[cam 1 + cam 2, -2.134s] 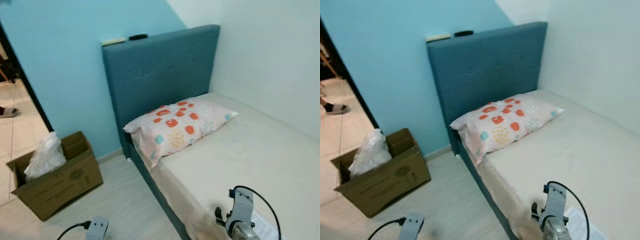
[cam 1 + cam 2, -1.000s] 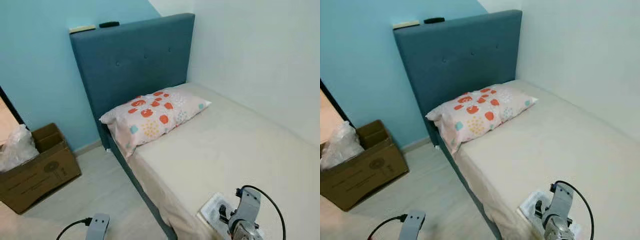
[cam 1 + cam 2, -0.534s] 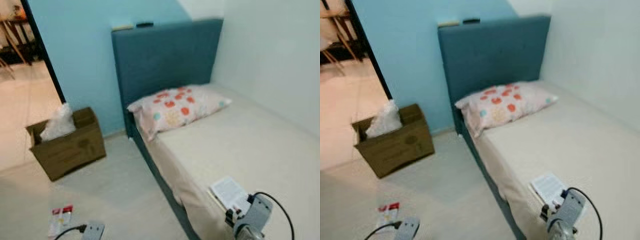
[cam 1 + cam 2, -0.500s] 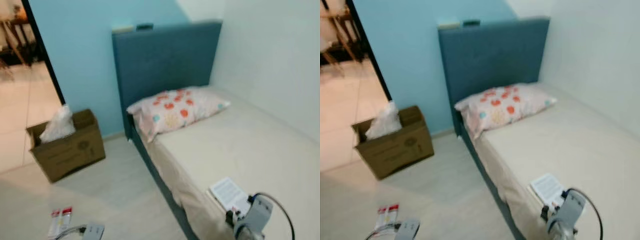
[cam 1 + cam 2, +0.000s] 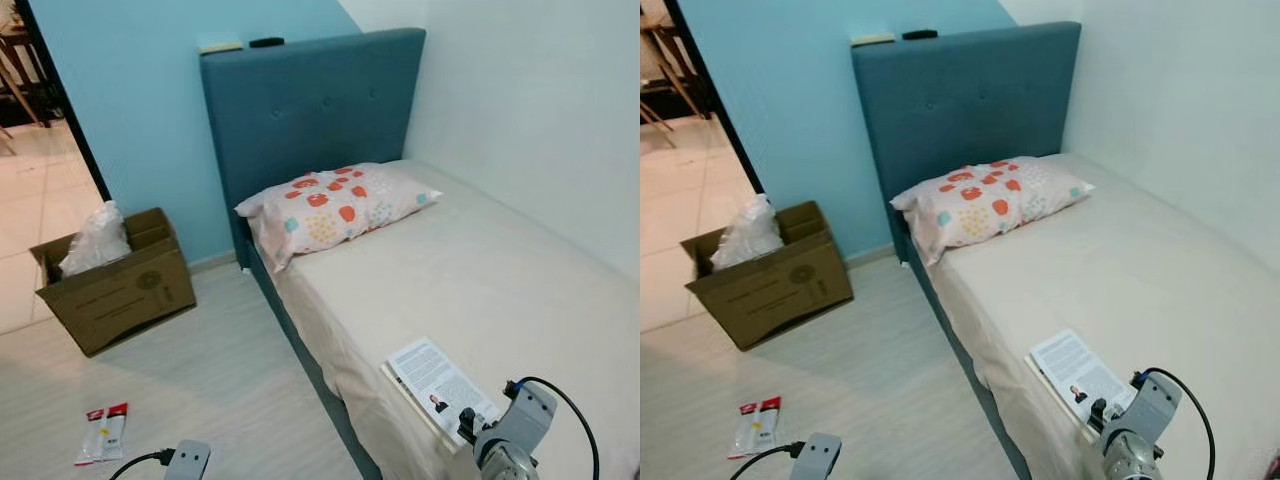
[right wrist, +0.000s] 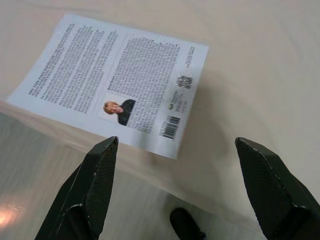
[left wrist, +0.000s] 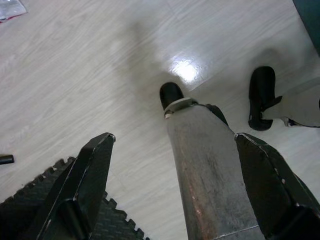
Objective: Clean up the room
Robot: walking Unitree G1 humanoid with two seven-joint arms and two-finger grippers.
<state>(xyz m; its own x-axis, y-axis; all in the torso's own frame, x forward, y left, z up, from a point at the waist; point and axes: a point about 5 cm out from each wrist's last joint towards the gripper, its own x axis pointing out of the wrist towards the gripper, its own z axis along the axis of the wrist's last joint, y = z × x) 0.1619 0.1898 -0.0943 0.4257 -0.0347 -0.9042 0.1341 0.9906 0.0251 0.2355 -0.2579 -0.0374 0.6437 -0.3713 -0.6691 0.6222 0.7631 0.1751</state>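
Two strays now in frame after the camera's swing — a white printed booklet (image 5: 435, 382) at lower right on the beige bed (image 5: 500, 270) and a red-white packet (image 5: 103, 434) lower left — right gripper (image 6: 185, 195) spread wide above the booklet, left gripper (image 7: 175, 190) open too.

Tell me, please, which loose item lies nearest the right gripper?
The book, back cover up on the bed's near edge, under the right gripper; the packet lies on the floor.

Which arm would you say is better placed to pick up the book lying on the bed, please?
Probably the right. The right gripper hangs open just off the book at the near edge of the bed, while the left gripper, also open, hangs over the floor.
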